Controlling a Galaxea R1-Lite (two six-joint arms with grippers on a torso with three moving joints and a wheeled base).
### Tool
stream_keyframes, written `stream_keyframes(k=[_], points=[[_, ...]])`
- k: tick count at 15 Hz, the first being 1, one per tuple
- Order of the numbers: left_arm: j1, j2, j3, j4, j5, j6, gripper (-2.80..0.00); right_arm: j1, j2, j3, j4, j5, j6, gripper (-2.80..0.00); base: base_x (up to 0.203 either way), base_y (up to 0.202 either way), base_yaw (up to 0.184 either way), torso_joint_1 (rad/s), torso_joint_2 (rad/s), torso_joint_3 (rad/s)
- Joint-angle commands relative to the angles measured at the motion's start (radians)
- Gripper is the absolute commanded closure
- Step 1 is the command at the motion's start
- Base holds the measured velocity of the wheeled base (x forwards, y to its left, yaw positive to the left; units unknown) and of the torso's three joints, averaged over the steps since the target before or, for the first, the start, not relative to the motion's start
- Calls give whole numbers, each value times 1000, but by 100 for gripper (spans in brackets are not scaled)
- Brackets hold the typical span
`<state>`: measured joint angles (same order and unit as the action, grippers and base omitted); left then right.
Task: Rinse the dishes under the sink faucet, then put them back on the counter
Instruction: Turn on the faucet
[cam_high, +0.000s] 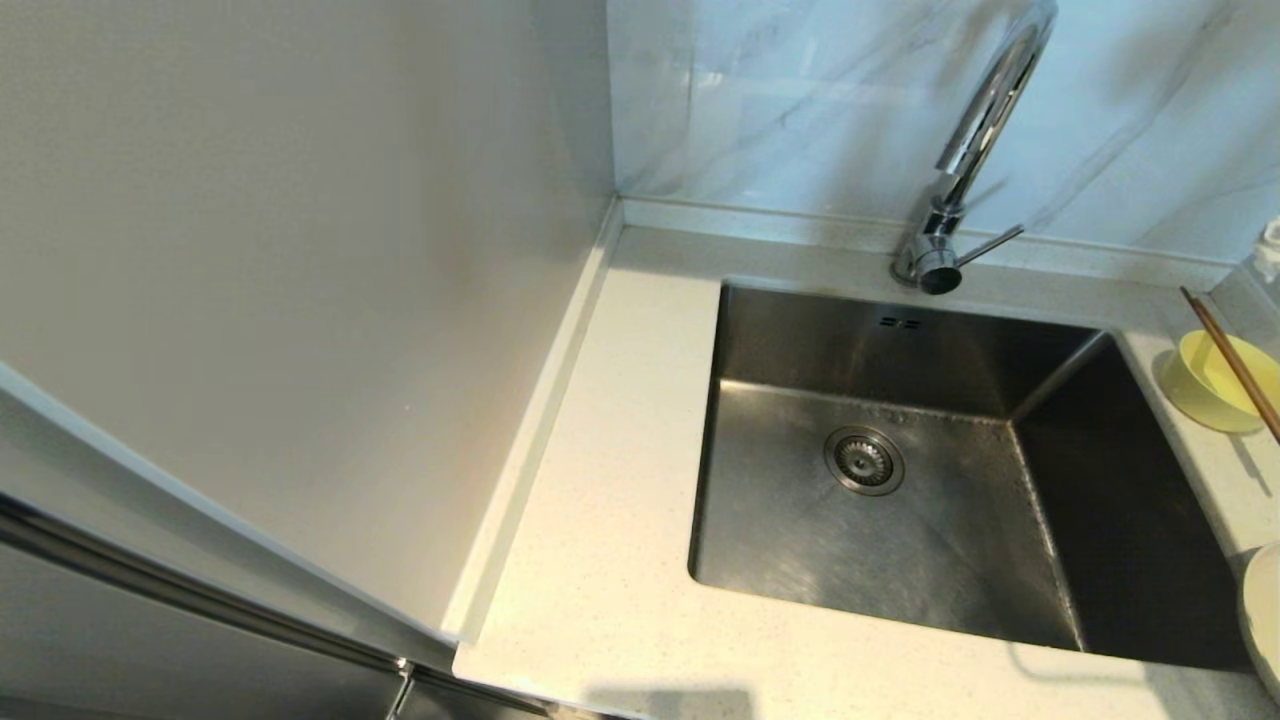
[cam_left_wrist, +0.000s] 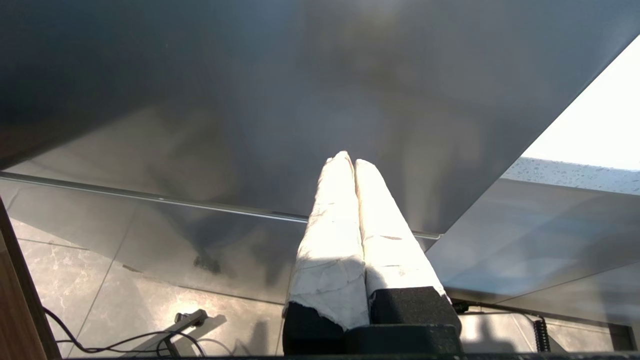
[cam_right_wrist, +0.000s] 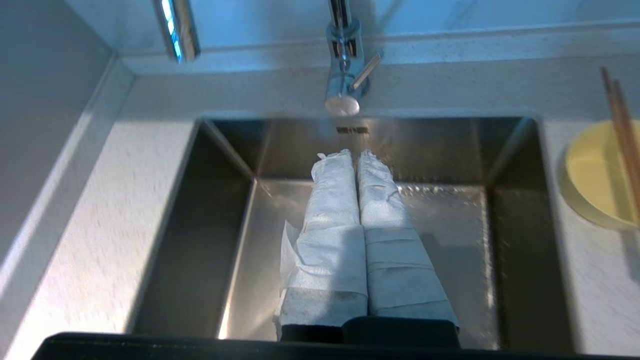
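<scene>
**A:** Where were the dishes?

**B:** On the counter (cam_high: 610, 560), to the right of the sink (cam_high: 900, 520). The pale-yellow bowl (cam_high: 1205, 385) sat near the sink's far right corner, and the brown chopsticks (cam_high: 1232, 362) lay slanted across its rim. The cream-white plate (cam_high: 1265, 620) showed only as a sliver at the head view's right edge, nearer the robot than the bowl and well apart from it.

**A:** And the sink itself?

**B:** A square steel basin with the round drain strainer (cam_high: 864, 460) in its floor and two small overflow slots (cam_high: 900, 323) in the back wall. No dish was in it. The faucet (cam_high: 975, 140) stood behind the basin's back edge, its gooseneck curving up out of the head view, its thin lever (cam_high: 990, 245) sticking out to the right at the base.

**A:** What about the right gripper?

**B:** The right gripper (cam_right_wrist: 356, 154) was over the basin, pointing towards the faucet's base. Its two white-wrapped fingers (cam_right_wrist: 330, 220) were pressed together along their length, and nothing was between them.

**A:** The left one?

**B:** The left gripper (cam_left_wrist: 349, 159) was down beside a plain grey panel (cam_left_wrist: 250, 100), with tiled floor (cam_left_wrist: 90, 285) and a cable (cam_left_wrist: 125, 340) beyond it. Its fingers were closed against each other too, holding nothing. Neither arm appeared in the head view.
</scene>
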<state>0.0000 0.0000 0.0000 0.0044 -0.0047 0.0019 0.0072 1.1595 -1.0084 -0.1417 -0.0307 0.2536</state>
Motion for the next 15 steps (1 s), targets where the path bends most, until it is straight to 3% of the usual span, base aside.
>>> stream_keyframes(k=[1,5,9,15], points=[[0,0,0,0,0,0,0,1,138,-80,1,-3,22,0,0,0,0,0,0,0],[0,0,0,0,1,0,0,-7,368,-324,30,-47,88,0,0,0,0,0,0,0],[0,0,0,0,2,0,0,-12,538,-578,223,-65,127,0,0,0,0,0,0,0],[0,0,0,0,0,0,0,-13,773,-853,252,-130,133,0,0,0,0,0,0,0]])
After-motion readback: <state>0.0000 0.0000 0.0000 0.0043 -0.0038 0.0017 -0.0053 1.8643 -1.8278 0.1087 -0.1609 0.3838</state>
